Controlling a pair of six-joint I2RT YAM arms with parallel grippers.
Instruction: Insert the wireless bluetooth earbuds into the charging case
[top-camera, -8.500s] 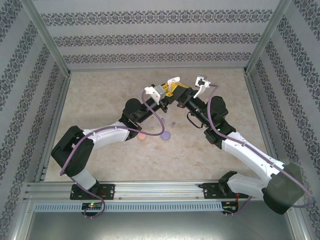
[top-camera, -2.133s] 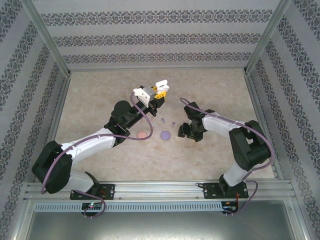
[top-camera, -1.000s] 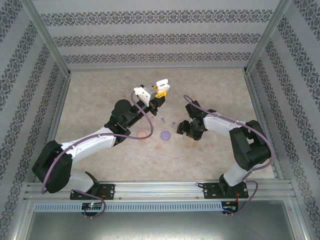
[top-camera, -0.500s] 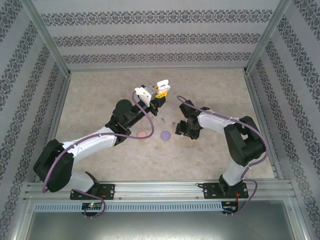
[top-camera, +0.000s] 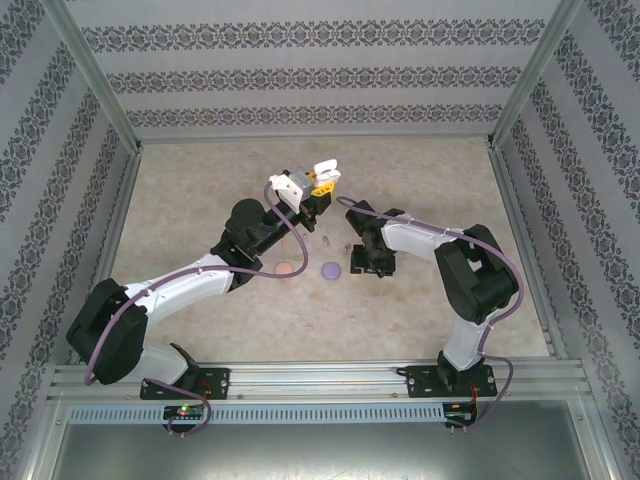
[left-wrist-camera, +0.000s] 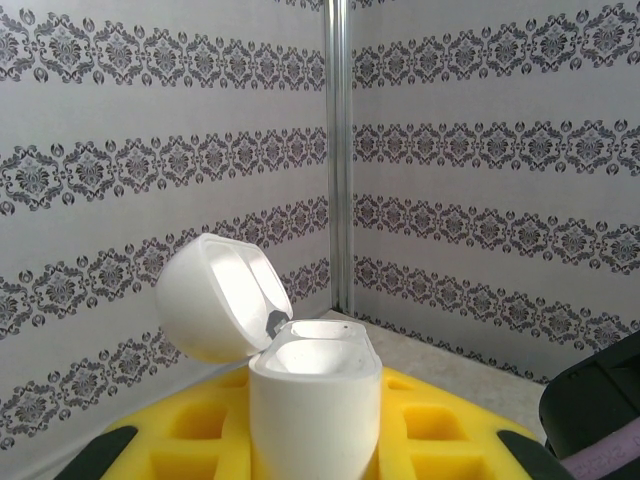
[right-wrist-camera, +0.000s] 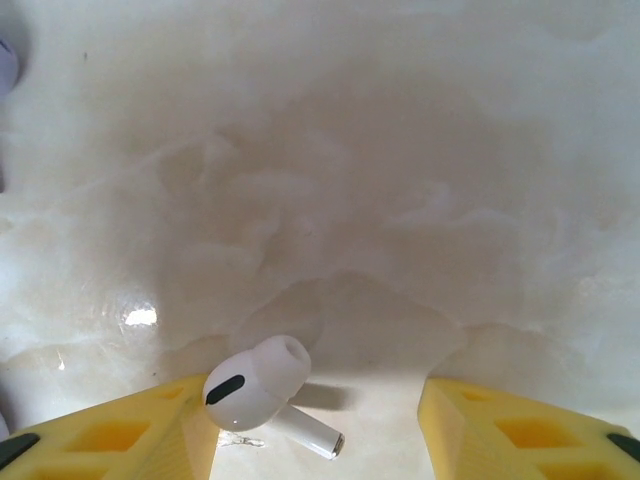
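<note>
My left gripper (top-camera: 316, 184) is raised above the table, shut on a white charging case (left-wrist-camera: 315, 400). The case stands upright between the yellow fingers (left-wrist-camera: 420, 435), and its lid (left-wrist-camera: 212, 300) is tipped open to the left. My right gripper (top-camera: 361, 259) is down at the table surface and open. A white earbud (right-wrist-camera: 258, 386) lies on the table between its yellow fingers (right-wrist-camera: 120, 430), resting against the left one, with its stem pointing towards the right one. Two tiny purple earbuds (top-camera: 327, 238) lie on the table under the left gripper.
A pink round case (top-camera: 285, 269) and a purple round case (top-camera: 332, 270) lie on the marble-look table (top-camera: 200, 200) just left of my right gripper. Patterned walls and metal posts (top-camera: 95, 85) enclose the table. The right arm's dark body (left-wrist-camera: 595, 410) shows near the held case.
My right gripper has come down to the table and its fingers have opened wider around the white earbud. The left arm and the case have moved a little to the left.
</note>
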